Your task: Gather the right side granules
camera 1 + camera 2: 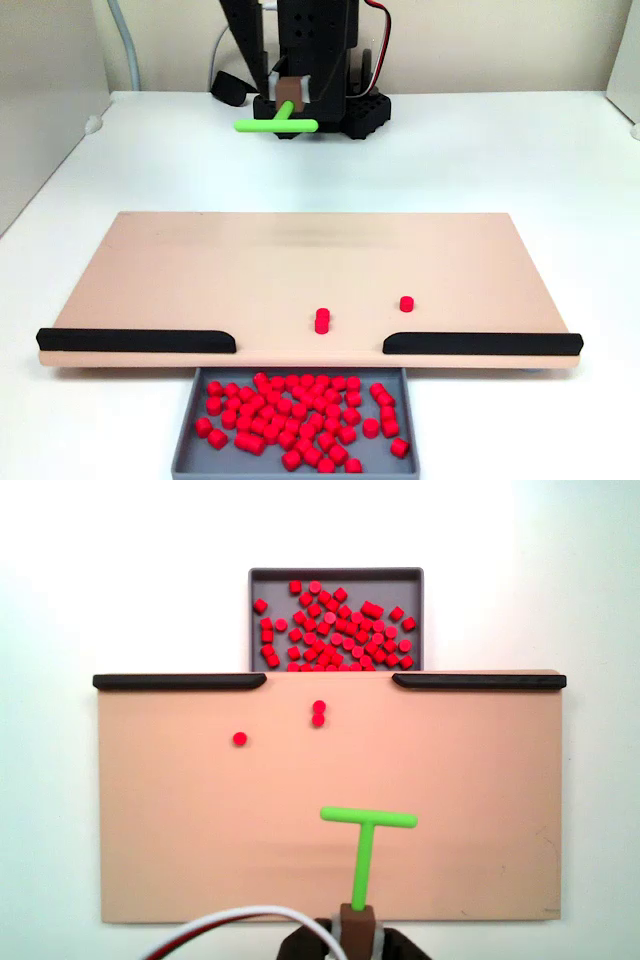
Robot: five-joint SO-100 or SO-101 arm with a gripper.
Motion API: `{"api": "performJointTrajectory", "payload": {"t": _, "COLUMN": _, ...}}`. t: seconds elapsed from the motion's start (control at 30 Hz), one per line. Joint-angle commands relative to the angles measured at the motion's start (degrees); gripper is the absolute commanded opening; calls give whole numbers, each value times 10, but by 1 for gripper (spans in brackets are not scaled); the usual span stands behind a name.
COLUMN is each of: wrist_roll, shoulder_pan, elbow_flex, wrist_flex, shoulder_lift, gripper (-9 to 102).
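Clamping the green T-tool, the gripper holds its stem.

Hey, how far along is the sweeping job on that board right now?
Mostly done: dozens of red pellets already lie in the grey tray. In hand: the claw holds the green T-shaped tool, raised near the arm's base, far from the pellets. Left: the touching pair of granules near the gap between the black rails, plus a single pellet on the board.
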Motion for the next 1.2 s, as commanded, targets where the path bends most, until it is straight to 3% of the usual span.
{"api": "performJointTrajectory", "payload": {"t": 0.0, "wrist_roll": 37, "shoulder_pan": -21, "elbow_flex": 18, "wrist_flex": -3, "shoulder_lift": 30, "gripper": 0}}
{"api": "performJointTrajectory", "payload": {"t": 1.17, "wrist_roll": -59, "shoulder_pan": -12, "elbow_flex": 54, "wrist_flex": -10, "shoulder_lift": 28, "gripper": 0}}
